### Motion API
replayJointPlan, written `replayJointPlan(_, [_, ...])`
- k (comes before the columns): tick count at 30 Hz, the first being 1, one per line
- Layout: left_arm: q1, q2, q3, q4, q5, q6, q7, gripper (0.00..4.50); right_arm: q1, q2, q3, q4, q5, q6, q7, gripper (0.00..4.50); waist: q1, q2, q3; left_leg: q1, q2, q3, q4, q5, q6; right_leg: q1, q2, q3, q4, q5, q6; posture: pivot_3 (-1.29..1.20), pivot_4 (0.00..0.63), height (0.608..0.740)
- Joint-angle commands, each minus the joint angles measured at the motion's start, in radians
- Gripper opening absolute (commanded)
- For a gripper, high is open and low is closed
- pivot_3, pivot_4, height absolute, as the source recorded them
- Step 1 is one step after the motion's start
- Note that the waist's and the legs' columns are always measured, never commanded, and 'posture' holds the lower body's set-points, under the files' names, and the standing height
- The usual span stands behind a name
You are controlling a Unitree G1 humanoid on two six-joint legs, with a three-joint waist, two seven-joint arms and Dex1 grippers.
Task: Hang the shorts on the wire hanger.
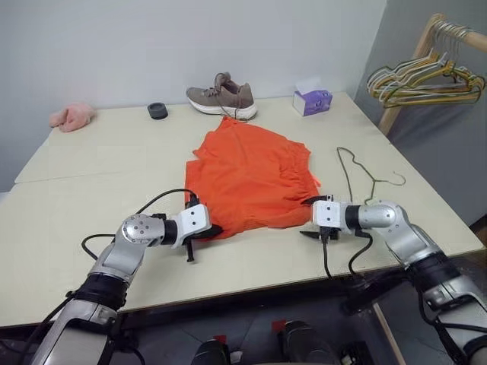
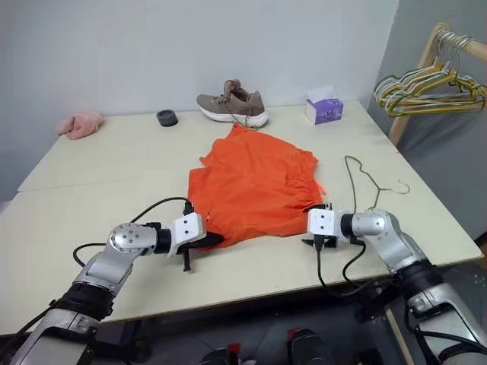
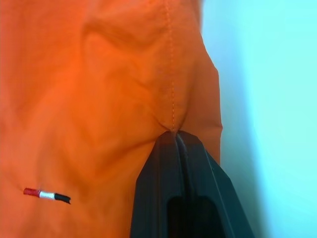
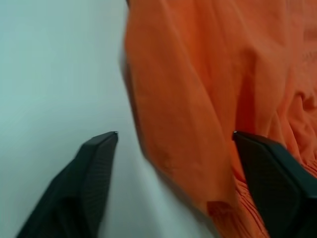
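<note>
Left tool (image 3: 174,136): fingers pressed together, clenched on a pinch of the orange fabric right at a stitched seam, at the near left corner of the garment.
Right tool (image 4: 176,135): fingers seen spread apart, one finger (image 4: 96,148) over bare bench, the other over the gathered orange edge; a fold of fabric lies between them, not gripped.
Shorts (image 1: 255,179): bright orange, spread flat on the bench (image 1: 91,182), reaching from the two tools away toward the shoe; near edge spans the gap between left tool and right tool. A small red, white and black tag is noted on the fabric beside the left tool.
Wire hanger (image 1: 365,176): thin metal, lying flat on the bench just beyond and outboard of the right tool, apart from the shorts, hook pointing off to the right.
Shoe (image 1: 221,97): brown with white sole, at the far edge, just past the far tip of the shorts.
Tissue box (image 1: 312,101): purple, far side, beyond the right tool.
Pink cloth (image 1: 72,116): far corner, well beyond the left tool.
Black round item (image 1: 157,110): between pink cloth and shoe.
Coloured hangers (image 1: 426,80): bunched on a wooden rack, off the bench, well beyond the right tool.
</note>
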Motion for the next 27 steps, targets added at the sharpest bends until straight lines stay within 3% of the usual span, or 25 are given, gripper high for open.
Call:
replayJointPlan(1, [0.024,0.038,0.025,-0.068,-0.021,0.018,-0.038,0.0,-0.062,0.003,0.002,0.106,-0.055,-0.054,-0.029,2.5,-0.001,0.0,0.0,0.0,0.0,0.0,0.0,0.0,0.0,0.0,0.0,0.0,0.0,0.0,0.0,-0.16,0.064,0.74])
replayJointPlan(8, [0.123,0.146,0.027,-0.209,-0.053,0.097,-0.136,0.0,-0.093,-0.003,0.006,0.12,0.004,-0.182,0.119,0.07,-0.003,0.001,0.001,0.0,0.001,0.0,-0.001,0.0,0.0,-0.001,0.0,0.001,0.0,-0.001,-0.001,-0.16,0.065,0.74])
replayJointPlan(13, [0.268,0.254,0.056,-0.391,-0.146,0.231,-0.221,0.0,-0.045,-0.043,0.0,0.023,0.041,-0.246,0.198,0.03,-0.007,0.001,0.001,0.0,0.002,0.001,-0.003,-0.001,0.001,-0.002,0.001,0.002,0.001,-0.002,-0.003,-0.16,0.067,0.74])
replayJointPlan(18, [0.423,0.369,0.11,-0.597,-0.28,0.393,-0.286,0.0,0.053,-0.124,-0.008,-0.168,0.127,-0.181,0.331,0.03,-0.001,0.003,0.003,-0.002,0.002,0.001,-0.003,-0.001,0.002,-0.005,0.001,0.002,0.001,-0.003,-0.005,-0.16,0.069,0.74])
replayJointPlan(27, [0.571,0.44,0.167,-0.775,-0.422,0.518,-0.304,0.0,0.138,-0.239,-0.007,-0.382,0.251,-0.011,0.505,0.03,0.001,0.002,0.007,0.0,0.002,0.001,-0.002,-0.001,0.002,-0.004,0.001,0.002,0.002,-0.006,-0.01,-0.15,0.067,0.74])
